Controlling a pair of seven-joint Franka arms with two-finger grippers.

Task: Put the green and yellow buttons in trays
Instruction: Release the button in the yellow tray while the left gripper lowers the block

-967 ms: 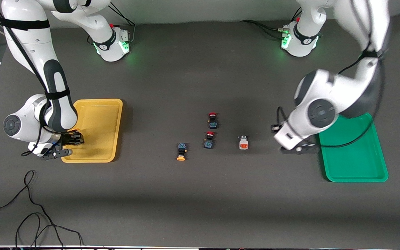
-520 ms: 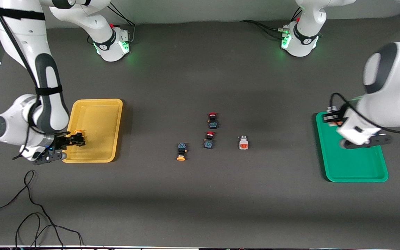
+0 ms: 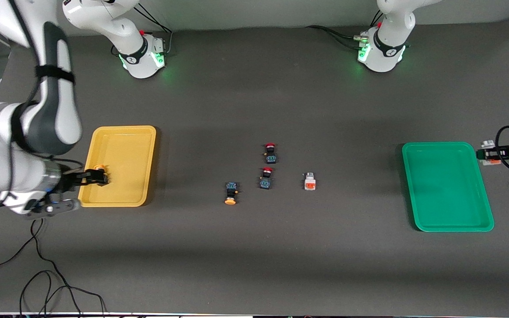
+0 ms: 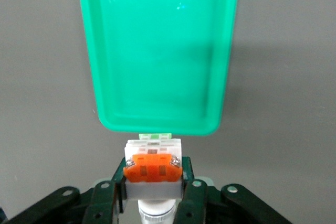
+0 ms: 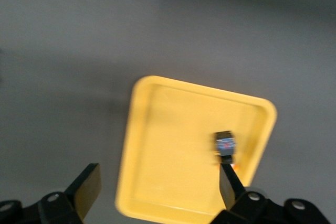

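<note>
My left gripper (image 3: pixel 487 154) is shut on a white button (image 3: pixel 488 144) with an orange face. It is over the table beside the green tray (image 3: pixel 446 185), at the left arm's end. In the left wrist view the gripper (image 4: pixel 153 181) pinches this button (image 4: pixel 153 167) just off the tray's rim (image 4: pixel 157 127). My right gripper (image 3: pixel 87 177) is open over the yellow tray (image 3: pixel 124 150), where a yellow-capped button (image 3: pixel 100 169) lies. The right wrist view shows the gripper (image 5: pixel 157 187), that button (image 5: pixel 226 147) and the tray (image 5: pixel 178 145). Another yellow-capped button (image 3: pixel 230 193) and a white button (image 3: pixel 309 181) lie mid-table.
Two red-capped black-and-blue switches (image 3: pixel 271 153) (image 3: pixel 266 177) lie mid-table between the loose buttons. Black cables (image 3: pixel 38 274) trail over the table's near corner at the right arm's end. The arm bases (image 3: pixel 142 55) (image 3: pixel 380 51) stand along the edge farthest from the front camera.
My left gripper has swung with the white button from mid-table, over the green tray, to the table past it. My right arm has drawn back; the yellow-capped button lies in the yellow tray.
</note>
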